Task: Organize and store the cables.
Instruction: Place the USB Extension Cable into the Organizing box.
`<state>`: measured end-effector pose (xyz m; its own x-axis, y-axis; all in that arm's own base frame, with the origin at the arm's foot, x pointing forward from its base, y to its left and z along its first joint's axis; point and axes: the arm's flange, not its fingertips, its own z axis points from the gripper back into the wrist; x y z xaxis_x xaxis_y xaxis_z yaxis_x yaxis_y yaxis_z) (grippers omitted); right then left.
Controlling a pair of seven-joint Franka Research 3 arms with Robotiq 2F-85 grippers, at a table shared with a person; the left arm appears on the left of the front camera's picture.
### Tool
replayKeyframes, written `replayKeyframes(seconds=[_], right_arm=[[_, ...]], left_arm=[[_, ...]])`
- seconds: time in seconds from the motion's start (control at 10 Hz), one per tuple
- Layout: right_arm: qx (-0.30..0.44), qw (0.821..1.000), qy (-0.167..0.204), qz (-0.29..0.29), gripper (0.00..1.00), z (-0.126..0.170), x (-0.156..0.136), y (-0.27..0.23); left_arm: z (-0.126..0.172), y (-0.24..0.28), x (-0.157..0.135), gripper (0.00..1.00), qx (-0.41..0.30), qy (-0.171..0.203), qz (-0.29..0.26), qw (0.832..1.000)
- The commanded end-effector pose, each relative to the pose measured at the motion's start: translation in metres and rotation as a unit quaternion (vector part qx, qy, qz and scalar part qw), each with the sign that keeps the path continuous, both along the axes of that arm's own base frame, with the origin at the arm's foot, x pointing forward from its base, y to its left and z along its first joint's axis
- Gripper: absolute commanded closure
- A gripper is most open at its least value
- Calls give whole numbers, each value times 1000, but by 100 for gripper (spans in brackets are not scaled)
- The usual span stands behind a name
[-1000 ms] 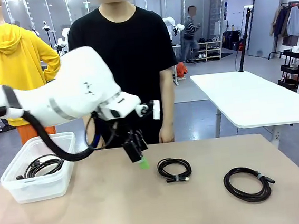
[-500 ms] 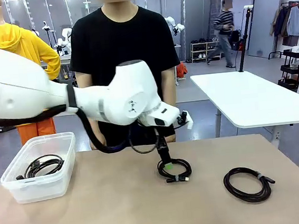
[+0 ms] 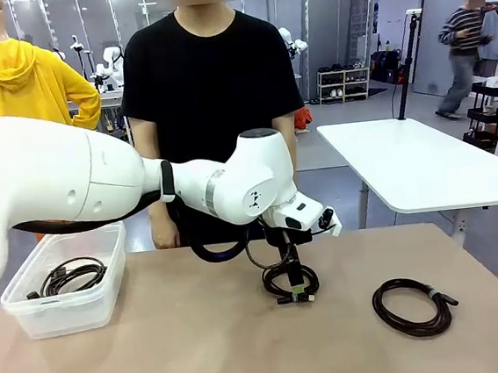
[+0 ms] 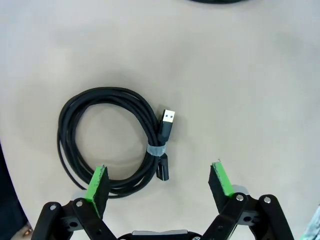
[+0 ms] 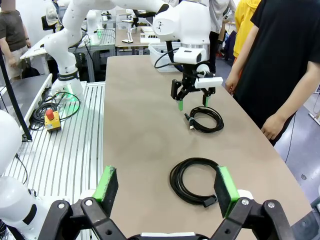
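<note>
**Left gripper down over the USB cable, jaws wide**

The left gripper is low over the middle of the tan table, right at the small coiled USB cable, in front of a person in a black T-shirt standing at the far side. In the left wrist view the gripper has its jaws spread far apart. One green pad sits over the near strands of the coil. The other pad is over bare tabletop beyond the USB plug. A pale band of tape binds the loops beside that plug. Nothing is pinched, and whether a pad touches the cord cannot be told.

The thicker cable lies flat on the table well to the right of the small coil, wound in a round coil with a pale band (plug ends poking out beside it). The right wrist view shows it ahead of the right gripper. That gripper's jaws also stand wide with nothing between them.

At the table's left end sits a clear plastic bin with another black cable coiled inside it.
</note>
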<state>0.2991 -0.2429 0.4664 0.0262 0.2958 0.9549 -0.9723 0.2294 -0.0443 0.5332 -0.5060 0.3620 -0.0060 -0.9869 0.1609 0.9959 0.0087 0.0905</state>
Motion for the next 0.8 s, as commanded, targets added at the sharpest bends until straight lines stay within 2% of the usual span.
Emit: replayKeyframes(seconds=[0.0,0.4,0.7], right_arm=[[2,1000,-2,0,1,1,0,0],[2,1000,-2,0,1,1,0,0],[2,1000,-2,0,1,1,0,0]], left_arm=[[-8,-5,8,0,14,1,-23,1000],[-44,1,24,0,21,12,-10,1000],[-50,0,27,0,8,14,-7,1000]])
